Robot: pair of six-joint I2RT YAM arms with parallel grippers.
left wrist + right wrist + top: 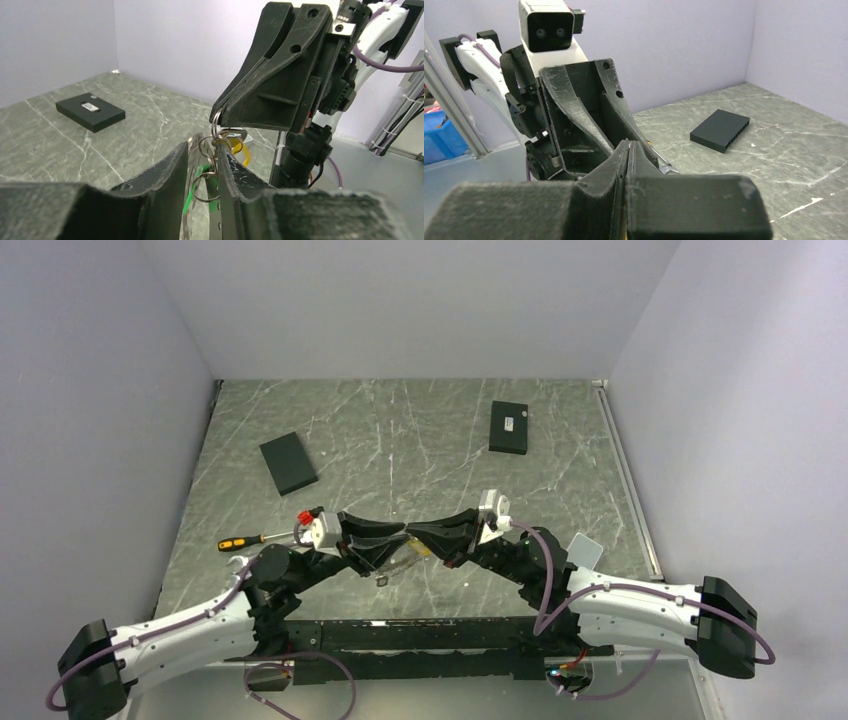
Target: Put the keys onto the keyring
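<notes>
My two grippers meet tip to tip over the middle of the table. The right gripper [421, 540] [220, 112] [629, 143] is shut on the top loop of the keyring [215, 125], a thin silver wire ring. Linked rings hang below it with the keys [189, 200], flat silver blades, and one yellow-headed key [240, 146]. The left gripper [394, 540] [202, 145] has its fingers a narrow gap apart, open around the hanging rings, with the lower ring [204, 186] spanning the gap. A green tag shows between them. More of the bunch dangles beneath [384, 576].
A yellow-and-black-handled screwdriver [240, 542] lies left of the left arm. Two flat black boxes sit further back, one left [288, 462] [720, 130] and one right [509, 427] [90, 111]. A pale card [585, 550] lies by the right arm. Walls close in on three sides.
</notes>
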